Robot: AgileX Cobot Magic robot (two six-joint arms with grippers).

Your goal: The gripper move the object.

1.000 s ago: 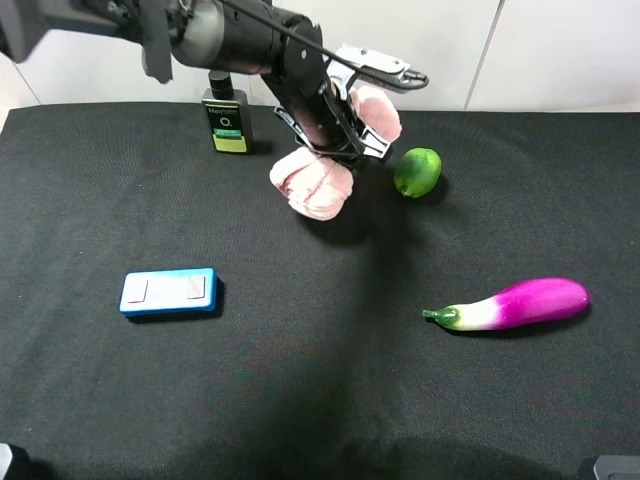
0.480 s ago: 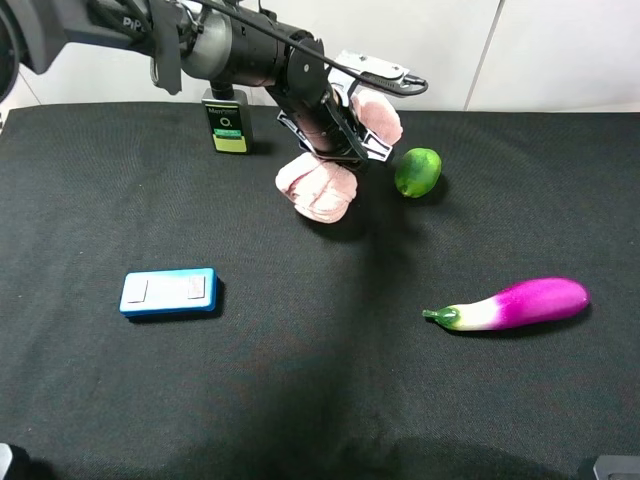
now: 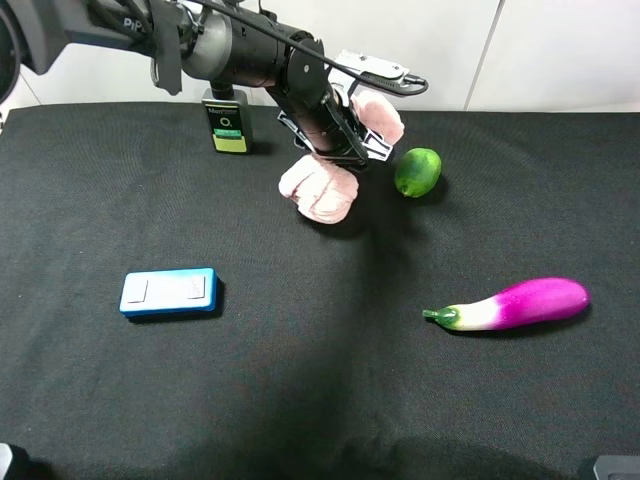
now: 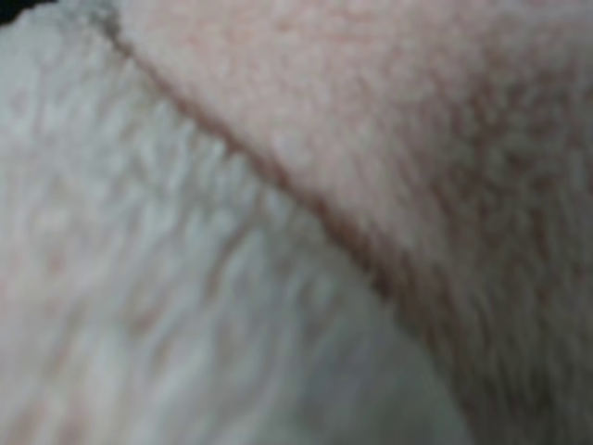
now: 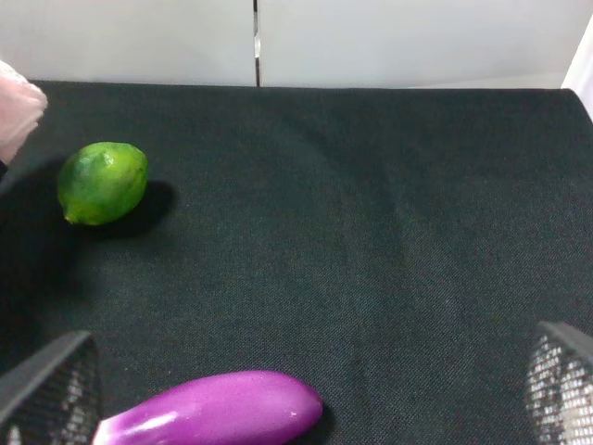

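Note:
The pink fluffy bundle point(image 3: 320, 190) is at the back middle of the black table. My left gripper point(image 3: 340, 140) reaches in from the upper left and is shut on its cinched middle. One lobe hangs down towards the table, the other point(image 3: 378, 118) sticks up behind the fingers. I cannot tell whether the lower lobe touches the table. The left wrist view is filled by blurred pink cloth point(image 4: 371, 139), and no fingers show there. My right gripper point(image 5: 303, 371) is open and empty, with mesh fingertips point(image 5: 46, 389) at the frame's corners.
A green lime point(image 3: 417, 171) lies just right of the bundle and also shows in the right wrist view point(image 5: 102, 182). A purple eggplant point(image 3: 515, 303) lies front right. A blue rectangular box point(image 3: 169, 291) lies front left. A small dark bottle point(image 3: 226, 122) stands behind the left arm.
My left gripper and the pink bundle have shifted slightly to the right, towards the lime. The other objects have not moved.

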